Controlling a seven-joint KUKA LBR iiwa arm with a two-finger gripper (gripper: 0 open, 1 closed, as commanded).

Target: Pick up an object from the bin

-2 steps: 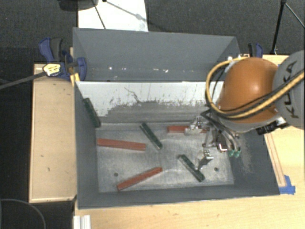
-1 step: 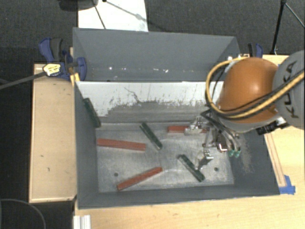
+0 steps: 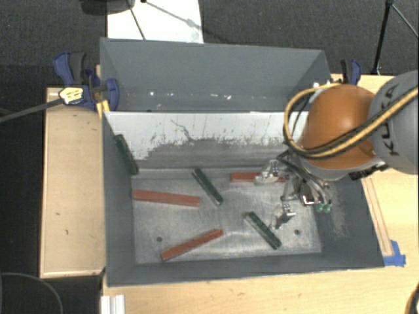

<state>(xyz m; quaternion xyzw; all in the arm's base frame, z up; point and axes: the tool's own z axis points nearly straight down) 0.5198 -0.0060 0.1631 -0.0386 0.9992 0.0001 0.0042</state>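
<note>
Orange wrist cover [image 3: 337, 126] sits highest, nearest the lens, at 3 o'clock of the grey metal bin [image 3: 209, 77]; yellow and black cables [image 3: 294, 120] loop round it. Below it the hand [image 3: 283, 218] hangs low over the bin floor at 4 o'clock. Whether it is open or closed: cannot tell; nothing is seen in its grip.

Closest thing to the hand: lower green bar [image 3: 262, 231], dark, flat, lying slantwise on the floor at 4 o'clock. The hand is just beside its upper right edge; touching or apart cannot be judged.

Other contents, lying apart from one another:
- short red-brown bar [image 3: 243, 176], 1 o'clock, its right end hidden behind the hand's body
- middle green bar [image 3: 207, 186], 11 o'clock, near the centre
- long red-brown bar [image 3: 167, 199], 9 o'clock
- slanted red-brown bar [image 3: 192, 244], 7 o'clock
- corner green bar [image 3: 124, 154], 10 o'clock, lying against the left wall
</note>
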